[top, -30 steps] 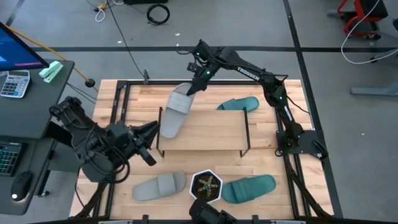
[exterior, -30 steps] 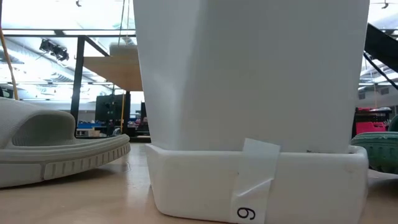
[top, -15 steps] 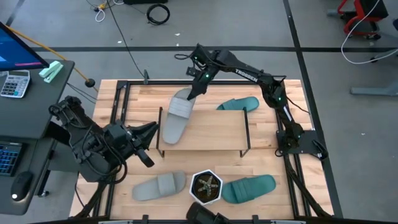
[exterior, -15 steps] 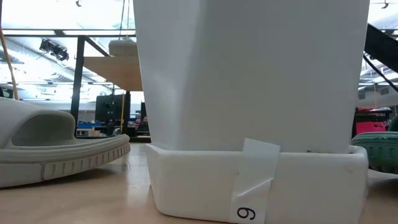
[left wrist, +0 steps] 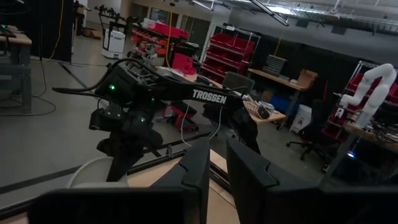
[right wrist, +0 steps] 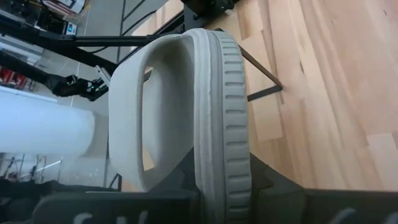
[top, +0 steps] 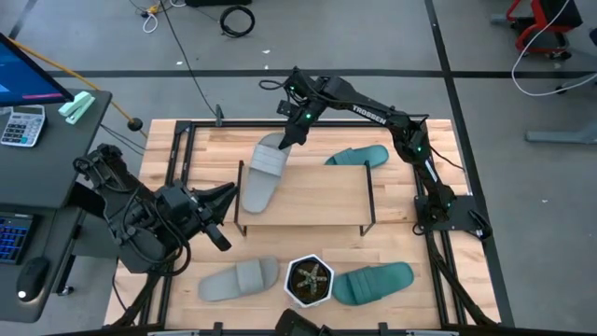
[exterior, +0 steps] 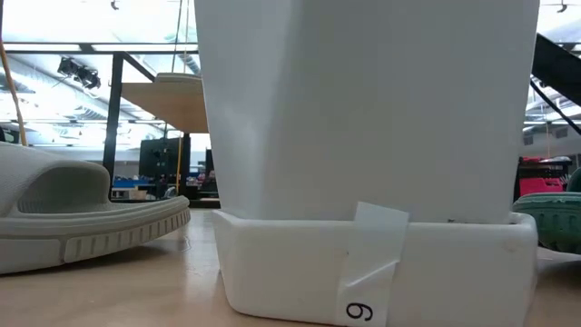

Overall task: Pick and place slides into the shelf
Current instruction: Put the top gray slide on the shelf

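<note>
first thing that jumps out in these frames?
The right gripper clamped on the toe end of a light grey slide, whose heel lies on the shelf top at its left end. In the low view, the white plant pot fills nearly the whole picture. The left gripper waits by the shelf's left side.

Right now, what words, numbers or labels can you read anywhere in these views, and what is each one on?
"TROSSEN": white lettering on the right arm, seen from the left wrist view.
"TROSSEN": on the same arm's link in the high view, small but just legible.
"9" or "6": on a tape strip stuck to the white planter base; which way up is unclear.
Calculator keys: too small to read.
</note>
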Robot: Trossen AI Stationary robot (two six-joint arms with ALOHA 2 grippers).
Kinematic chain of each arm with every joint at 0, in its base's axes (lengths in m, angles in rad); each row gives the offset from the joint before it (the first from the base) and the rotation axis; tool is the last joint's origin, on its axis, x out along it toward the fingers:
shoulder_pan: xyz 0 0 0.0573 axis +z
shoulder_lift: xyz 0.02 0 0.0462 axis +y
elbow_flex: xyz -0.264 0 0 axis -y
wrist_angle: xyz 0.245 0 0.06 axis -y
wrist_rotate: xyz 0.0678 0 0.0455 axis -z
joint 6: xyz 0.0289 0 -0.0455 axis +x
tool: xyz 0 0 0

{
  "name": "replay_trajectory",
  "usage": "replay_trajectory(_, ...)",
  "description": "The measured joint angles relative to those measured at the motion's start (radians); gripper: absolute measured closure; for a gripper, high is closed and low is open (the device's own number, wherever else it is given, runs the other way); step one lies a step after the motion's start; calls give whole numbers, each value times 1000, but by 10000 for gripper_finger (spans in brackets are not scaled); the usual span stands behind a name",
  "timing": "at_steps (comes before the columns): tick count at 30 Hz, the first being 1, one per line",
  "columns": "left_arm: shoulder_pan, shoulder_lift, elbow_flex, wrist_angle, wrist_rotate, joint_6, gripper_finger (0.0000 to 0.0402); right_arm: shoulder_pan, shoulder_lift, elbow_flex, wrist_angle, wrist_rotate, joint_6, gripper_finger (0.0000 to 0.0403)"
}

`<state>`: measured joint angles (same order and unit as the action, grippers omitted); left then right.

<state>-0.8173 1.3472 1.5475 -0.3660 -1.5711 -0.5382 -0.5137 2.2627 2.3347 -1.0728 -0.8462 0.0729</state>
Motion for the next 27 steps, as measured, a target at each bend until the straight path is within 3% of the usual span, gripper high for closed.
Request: replay_trajectory(27, 0, 0, 0, -6, 0, 2, 346, 53, 0, 0, 25, 170, -79, 264)
